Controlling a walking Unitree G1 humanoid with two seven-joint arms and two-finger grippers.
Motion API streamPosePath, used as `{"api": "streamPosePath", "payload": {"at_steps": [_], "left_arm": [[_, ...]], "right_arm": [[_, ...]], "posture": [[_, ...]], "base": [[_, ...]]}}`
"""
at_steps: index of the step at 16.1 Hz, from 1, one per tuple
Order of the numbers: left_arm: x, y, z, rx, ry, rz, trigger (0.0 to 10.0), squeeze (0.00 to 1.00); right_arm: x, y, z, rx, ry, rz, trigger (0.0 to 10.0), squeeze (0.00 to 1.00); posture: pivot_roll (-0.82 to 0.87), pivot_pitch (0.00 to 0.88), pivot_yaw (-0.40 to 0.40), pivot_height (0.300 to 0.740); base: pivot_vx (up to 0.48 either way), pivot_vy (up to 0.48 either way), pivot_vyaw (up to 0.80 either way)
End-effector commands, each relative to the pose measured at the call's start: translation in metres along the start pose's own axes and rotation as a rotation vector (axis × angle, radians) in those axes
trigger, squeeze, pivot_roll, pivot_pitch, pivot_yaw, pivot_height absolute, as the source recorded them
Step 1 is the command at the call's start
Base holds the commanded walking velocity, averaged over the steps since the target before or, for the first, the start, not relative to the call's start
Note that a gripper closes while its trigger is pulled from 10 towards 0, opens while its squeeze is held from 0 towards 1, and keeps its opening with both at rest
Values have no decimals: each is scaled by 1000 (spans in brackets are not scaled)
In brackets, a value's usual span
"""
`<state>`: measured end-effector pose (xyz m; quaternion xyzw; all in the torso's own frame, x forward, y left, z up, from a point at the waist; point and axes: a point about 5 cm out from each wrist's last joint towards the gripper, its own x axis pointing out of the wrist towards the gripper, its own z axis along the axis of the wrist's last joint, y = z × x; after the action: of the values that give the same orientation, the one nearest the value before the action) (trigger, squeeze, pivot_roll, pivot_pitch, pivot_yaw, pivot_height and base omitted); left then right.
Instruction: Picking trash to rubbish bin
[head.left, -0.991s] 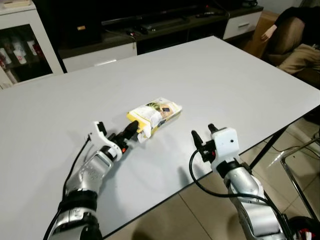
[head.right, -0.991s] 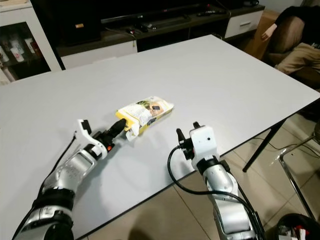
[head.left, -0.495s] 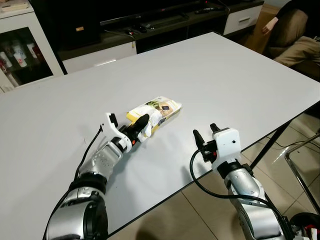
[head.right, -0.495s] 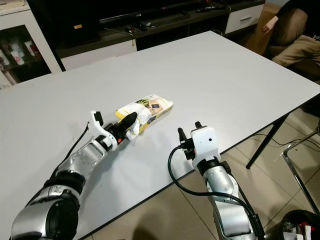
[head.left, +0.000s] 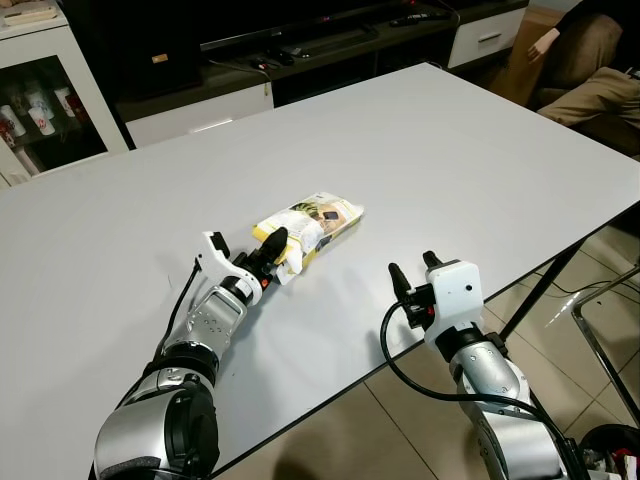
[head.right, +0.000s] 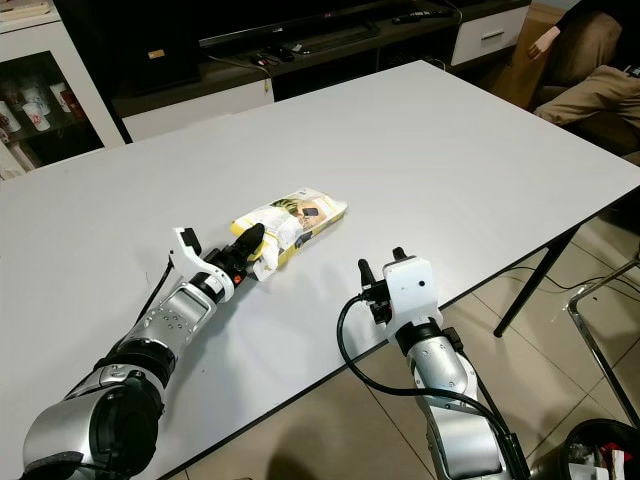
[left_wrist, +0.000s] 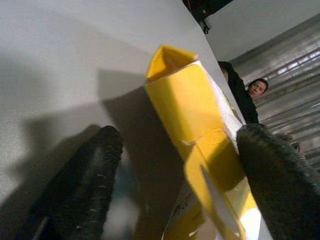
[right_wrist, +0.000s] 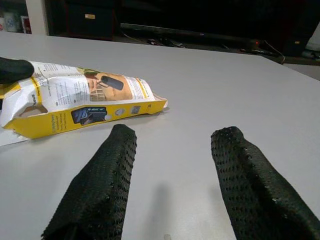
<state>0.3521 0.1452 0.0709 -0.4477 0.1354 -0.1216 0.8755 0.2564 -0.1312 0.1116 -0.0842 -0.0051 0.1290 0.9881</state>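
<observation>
I see the yellow packet (head.left: 308, 224) lying flat near the middle of the white table (head.left: 450, 150), its torn open end toward the robot. The left gripper (head.left: 272, 250) is at that torn end. In the left wrist view its fingers (left_wrist: 85, 185) are spread apart, one on each side of the packet's yellow edge, not clamped on it. I cannot tell whether either finger touches the packet.

The right gripper (head.left: 410, 279) hovers at the near edge of the table, well apart from the packet. In the right wrist view its two fingers (right_wrist: 100, 185) stand apart with bare table between them, holding nothing, and the packet lies ahead of them with its printed face up.

A rubbish bin (head.right: 590, 455) shows on the tiled floor at the robot's right, beside the table leg (head.right: 530, 285). A dark TV cabinet (head.left: 300, 50) stands beyond the far edge of the table, a glass-fronted cupboard (head.left: 40, 100) to its left. A seated person (head.left: 590, 80) is at the far right.
</observation>
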Motion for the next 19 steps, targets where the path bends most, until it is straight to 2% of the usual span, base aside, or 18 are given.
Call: {"api": "streamPosePath", "payload": {"at_steps": [1,3,6,13,14,17,19], "left_arm": [[3,-4,4,-8,-5,-22,0,0],[2,-5,1,-7,17,-43,0,0],[6,-14,3,-10,22,-102,0,0],[8,-19,12,-66,-18,-130,0,0],[9,-22,11,-49,-3,-153,0,0],[11,-26,14,-70,-25,-165,0,0],[15,-36,24,-87,-53,-206,0,0]], "right_arm": [[1,-1,1,-6,3,-3,10000,0],[4,0,3,-5,-3,2,10000,0],[9,1,5,-6,-10,10,10000,0],[15,0,7,-14,-22,26,10000,0],[17,0,8,-14,-26,29,10000,0],[18,1,9,-17,-31,39,10000,0],[22,0,20,-15,-65,45,10000,0]], "posture": [[-78,0,74,740],[-70,0,69,740],[-62,0,59,740],[-52,0,44,740],[-50,0,39,740],[-45,0,31,740],[-43,0,31,740]], "base": [[0,0,0],[0,0,0],[0,0,0],[0,0,0],[0,0,0],[0,0,0],[0,0,0]]}}
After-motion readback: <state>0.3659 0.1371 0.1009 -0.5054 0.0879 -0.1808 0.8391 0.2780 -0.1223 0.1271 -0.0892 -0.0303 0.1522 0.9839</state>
